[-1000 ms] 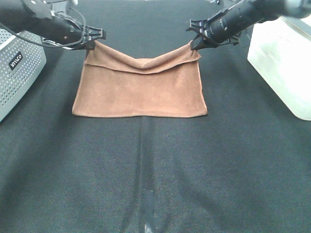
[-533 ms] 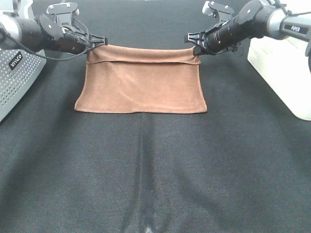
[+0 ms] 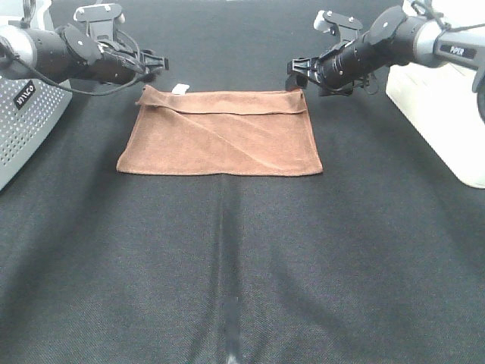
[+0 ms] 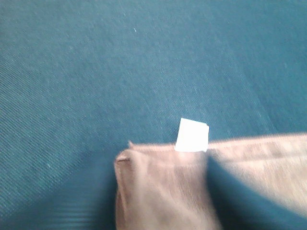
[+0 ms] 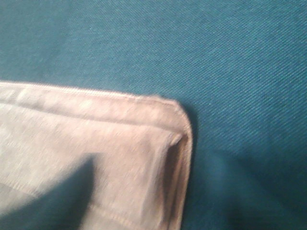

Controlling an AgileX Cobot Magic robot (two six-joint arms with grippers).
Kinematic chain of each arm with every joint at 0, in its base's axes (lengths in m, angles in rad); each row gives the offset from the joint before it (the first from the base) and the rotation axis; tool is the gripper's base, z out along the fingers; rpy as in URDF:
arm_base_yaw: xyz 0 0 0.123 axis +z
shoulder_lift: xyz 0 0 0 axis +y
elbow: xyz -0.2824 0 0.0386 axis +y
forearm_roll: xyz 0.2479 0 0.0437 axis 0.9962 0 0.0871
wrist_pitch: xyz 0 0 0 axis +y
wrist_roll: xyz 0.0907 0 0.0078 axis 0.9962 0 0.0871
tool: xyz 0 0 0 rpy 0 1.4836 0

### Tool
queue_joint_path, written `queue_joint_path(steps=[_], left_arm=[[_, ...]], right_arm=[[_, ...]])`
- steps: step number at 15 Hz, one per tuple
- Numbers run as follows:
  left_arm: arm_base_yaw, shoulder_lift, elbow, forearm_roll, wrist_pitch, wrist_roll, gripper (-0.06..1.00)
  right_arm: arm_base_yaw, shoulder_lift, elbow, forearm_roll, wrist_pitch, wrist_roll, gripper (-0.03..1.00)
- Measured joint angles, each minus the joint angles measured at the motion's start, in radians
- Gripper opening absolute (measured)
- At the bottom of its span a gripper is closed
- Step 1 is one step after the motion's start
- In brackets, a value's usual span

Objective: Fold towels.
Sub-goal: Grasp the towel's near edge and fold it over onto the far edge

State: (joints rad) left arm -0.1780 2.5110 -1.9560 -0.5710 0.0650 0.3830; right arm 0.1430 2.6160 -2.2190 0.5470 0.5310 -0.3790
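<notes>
The reddish-brown rectangular microfibre towel (image 3: pixel 220 140) lies flat, its far edge doubled over. The left gripper (image 3: pixel 155 62) and right gripper (image 3: pixel 298 73) hover by its far corners, jaws parted and empty, leaving the cloth to settle.

Plain reddish-brown rectangular microfibre towel (image 3: pixel 220 140); small white square tag (image 3: pixel 179 88). Black fine-weave table cloth (image 3: pixel 227 265). Grey basket (image 3: pixel 30 129), regular dot perforation; black label (image 3: pixel 23 95), white lettering. White plastic bin (image 3: pixel 439 98).
</notes>
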Motion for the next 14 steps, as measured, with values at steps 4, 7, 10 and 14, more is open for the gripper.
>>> queue_joint_path(steps=[4, 7, 10, 14], left_arm=[[0.017, -0.016, 0.0, 0.067, 0.259, 0.001, 0.79], [0.057, -0.064, -0.003, 0.082, 0.508, -0.052, 0.79], [0.075, -0.062, -0.005, 0.099, 0.729, -0.199, 0.76], [0.075, -0.062, -0.005, 0.114, 0.861, -0.306, 0.75]], right_arm=[[0.0, -0.074, -0.002, -0.098, 0.271, 0.005, 0.8], [0.0, -0.083, -0.002, -0.168, 0.484, 0.145, 0.8], [0.0, -0.083, -0.002, -0.192, 0.649, 0.218, 0.8], [0.0, -0.084, -0.002, -0.198, 0.675, 0.218, 0.8]])
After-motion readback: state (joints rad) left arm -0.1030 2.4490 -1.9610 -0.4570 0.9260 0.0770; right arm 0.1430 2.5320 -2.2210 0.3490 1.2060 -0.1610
